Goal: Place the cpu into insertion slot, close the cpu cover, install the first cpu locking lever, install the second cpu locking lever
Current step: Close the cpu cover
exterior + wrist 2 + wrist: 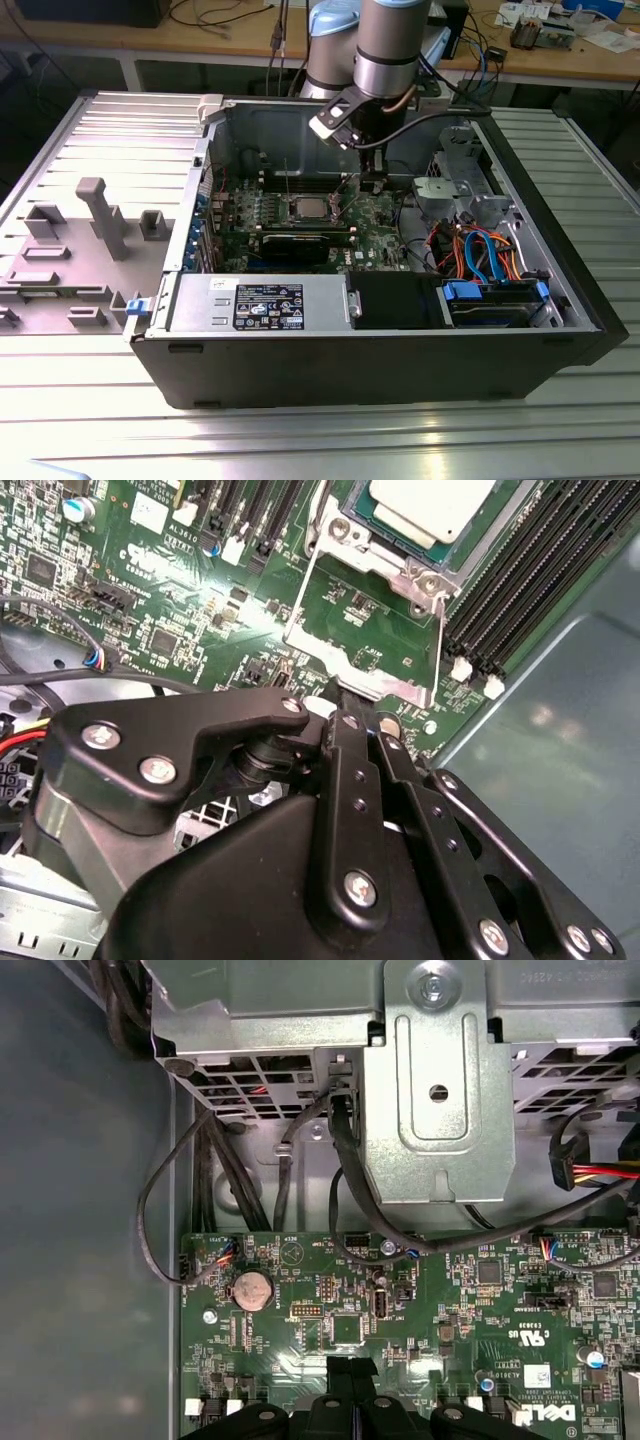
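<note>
In the exterior view an open computer case [350,370] lies on a ribbed metal worktop [300,440]. It holds a green motherboard [385,212] at frame centre, a grey power box [255,305] along the near wall and the lowered pincer [368,183]. In the second wrist view the cpu [430,502] sits in the insertion slot [352,535], with the cpu cover [350,668] tilted open and the pincer's tips pressed together at its free edge. In the first wrist view a coin battery [252,1287] lies on the board near a metal drive cage [440,1110].

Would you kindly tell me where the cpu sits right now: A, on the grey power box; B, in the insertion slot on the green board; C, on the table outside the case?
B: the cpu lies within the insertion slot, its silver top showing.
</note>
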{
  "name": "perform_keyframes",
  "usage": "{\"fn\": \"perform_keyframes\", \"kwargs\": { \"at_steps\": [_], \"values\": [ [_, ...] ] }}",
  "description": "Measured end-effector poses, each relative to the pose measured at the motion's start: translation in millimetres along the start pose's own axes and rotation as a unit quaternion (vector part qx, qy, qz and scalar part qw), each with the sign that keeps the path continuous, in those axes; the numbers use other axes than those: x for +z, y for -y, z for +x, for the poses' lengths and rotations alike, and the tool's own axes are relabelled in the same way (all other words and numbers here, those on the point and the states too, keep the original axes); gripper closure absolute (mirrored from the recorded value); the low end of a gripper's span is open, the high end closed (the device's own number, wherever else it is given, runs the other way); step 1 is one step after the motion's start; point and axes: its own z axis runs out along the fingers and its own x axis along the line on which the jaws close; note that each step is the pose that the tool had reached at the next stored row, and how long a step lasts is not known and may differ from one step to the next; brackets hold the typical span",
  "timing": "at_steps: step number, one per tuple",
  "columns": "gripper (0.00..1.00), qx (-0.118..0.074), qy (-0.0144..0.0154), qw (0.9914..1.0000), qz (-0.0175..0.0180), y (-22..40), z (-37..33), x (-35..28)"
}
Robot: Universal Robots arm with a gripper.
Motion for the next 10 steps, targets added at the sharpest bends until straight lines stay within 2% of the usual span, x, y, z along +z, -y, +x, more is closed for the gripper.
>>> {"fn": "perform_keyframes", "kwargs": {
  "at_steps": [10],
  "values": [
    [0.89,0.000,0.0001,1.00000,0.0000,0.9,0.0,-0.1]
  ]
}}
